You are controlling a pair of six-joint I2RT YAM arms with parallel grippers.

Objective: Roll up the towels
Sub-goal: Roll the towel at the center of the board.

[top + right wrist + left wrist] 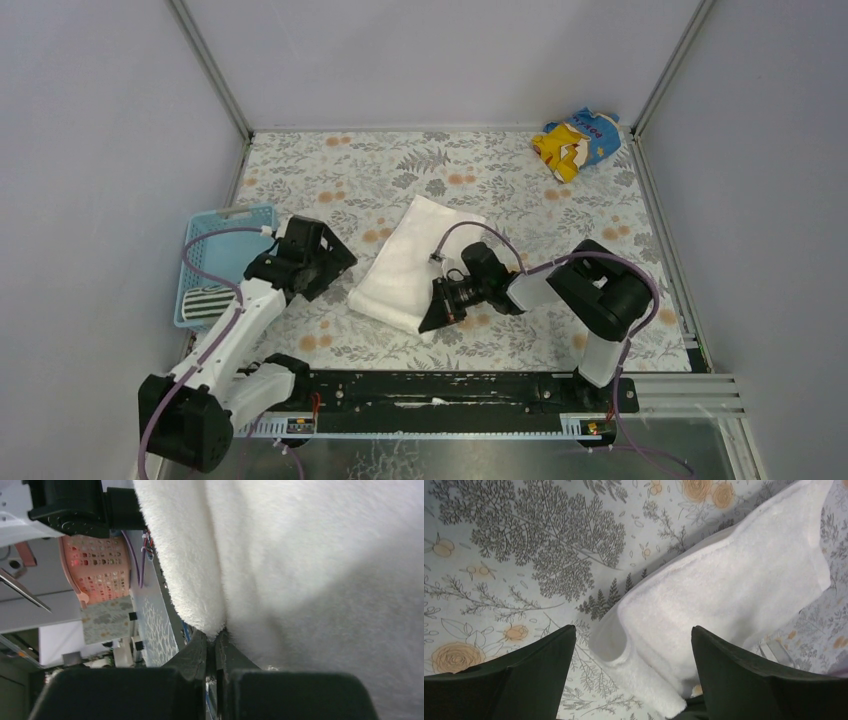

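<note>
The large white terry towel (415,262) lies folded in the middle of the table. Its near corner curls over into a loose loop (611,640). My left gripper (634,635) is open just off the towel's left side, and that curled corner lies below its fingers, untouched. From above, the left gripper (340,265) sits at the towel's left edge. My right gripper (216,639) is shut on the towel's edge (210,620), at the near right corner (432,315). The small striped towel (205,300) rests in the blue basket (225,215).
A yellow-and-blue printed cloth (577,140) lies at the far right corner. The blue basket stands by the left wall, beside the left arm. The floral table cover (520,190) is bounded by metal rails and grey walls.
</note>
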